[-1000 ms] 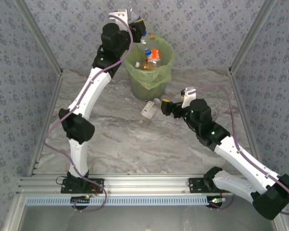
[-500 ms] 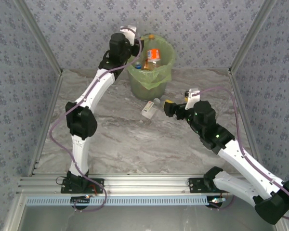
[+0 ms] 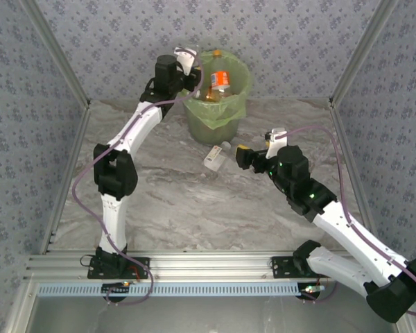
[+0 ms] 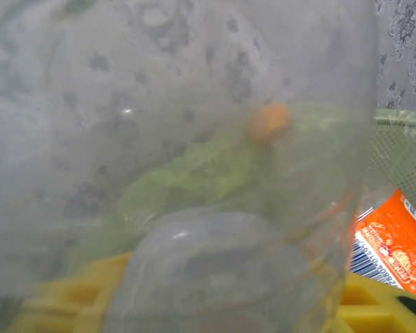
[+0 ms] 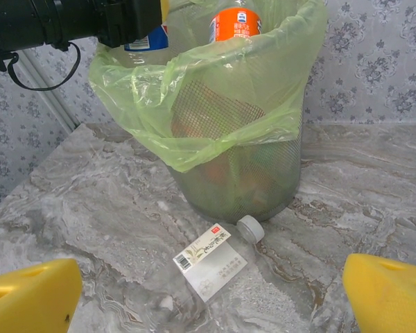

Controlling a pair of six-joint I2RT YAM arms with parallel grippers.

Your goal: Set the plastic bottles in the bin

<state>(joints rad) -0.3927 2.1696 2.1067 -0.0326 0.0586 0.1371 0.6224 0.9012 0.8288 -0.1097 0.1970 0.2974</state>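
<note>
- The left gripper (image 3: 196, 72) has dropped from above the bin (image 3: 225, 114) to its rim, bringing a clear bottle (image 4: 215, 208). Whether it pinches the bottle or has let go cannot be told.
- The right gripper (image 3: 241, 157) stays spread wide, facing the labelled bottle (image 5: 212, 259) lying just beside the bin, likely the next pick.

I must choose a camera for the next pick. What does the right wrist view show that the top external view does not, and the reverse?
Right wrist view: the printed label and white cap of the bottle on the table, the mesh wall of the bin under its green bag, and the right gripper wide open.
Top external view: the left arm and right arm whole, bases to wrists, and the metal frame.
Shared: the bin, the bottle before it, the orange-labelled bottle inside.
</note>
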